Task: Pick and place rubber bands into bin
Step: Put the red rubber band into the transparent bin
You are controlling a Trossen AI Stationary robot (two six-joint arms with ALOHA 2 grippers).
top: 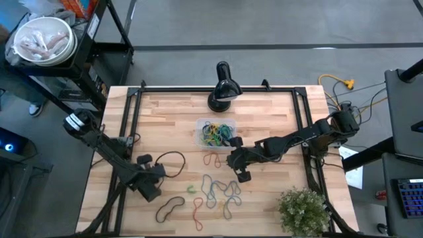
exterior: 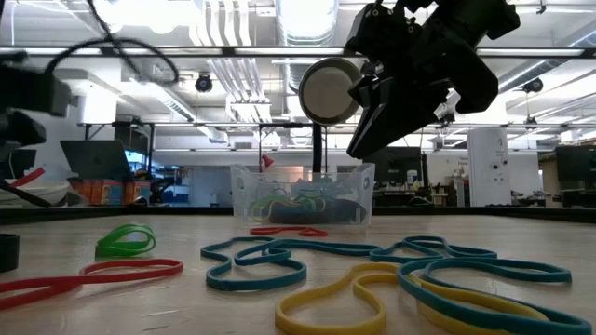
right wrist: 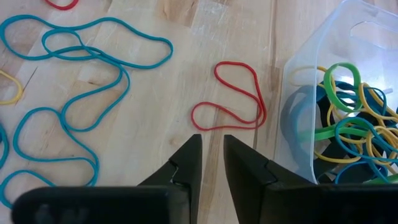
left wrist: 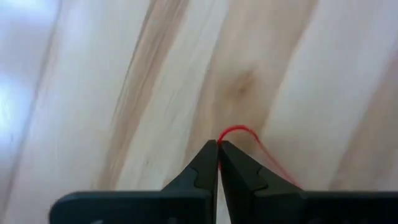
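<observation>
Right gripper, jaws slightly parted and empty, hovers just to the right of the red rubber band lying beside the clear bin's near wall, while the left gripper pinches another red band far off left

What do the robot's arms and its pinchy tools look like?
Both arms are dark, nearly black, built of jointed tube-like segments. The left arm has a thin black cable looping beside it. The right arm looks the same. Each tool, left tool and right tool, ends in two black, wedge-shaped fingers narrowing to points. No markings are visible.
</observation>
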